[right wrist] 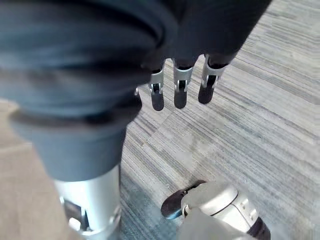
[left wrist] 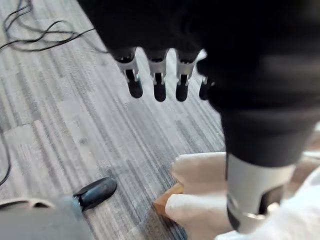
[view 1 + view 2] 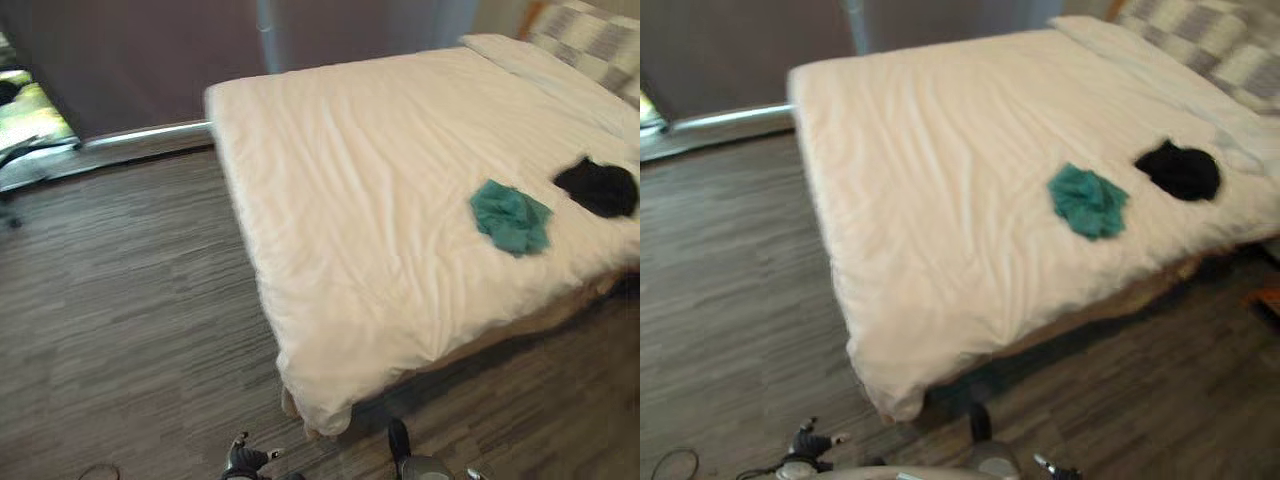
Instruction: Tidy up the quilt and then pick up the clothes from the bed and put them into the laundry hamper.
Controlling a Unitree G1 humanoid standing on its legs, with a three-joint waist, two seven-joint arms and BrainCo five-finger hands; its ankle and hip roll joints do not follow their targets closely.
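Already the white quilt lies spread flat over the bed, reaching from the near corner up to the pillows, with only shallow creases across it, so the tidying step looks done or nearly so. At the far left, grey wood-grain floor runs beside the bed up to a dark curtain. Low down, the left hand hangs over that floor close to the quilt's overhanging corner, its fingers straight, side by side and holding nothing. The right hand likewise hangs above bare floor, fingers straight in a loose row, nothing in them.

Further right on the quilt sits a crumpled teal garment, and just beyond it, apart from it and nearer the pillows, a bunched black garment. Both clothes remain on the bed, well away from either hand. No laundry hamper can be made out, so the whole collecting part appears still to be done.
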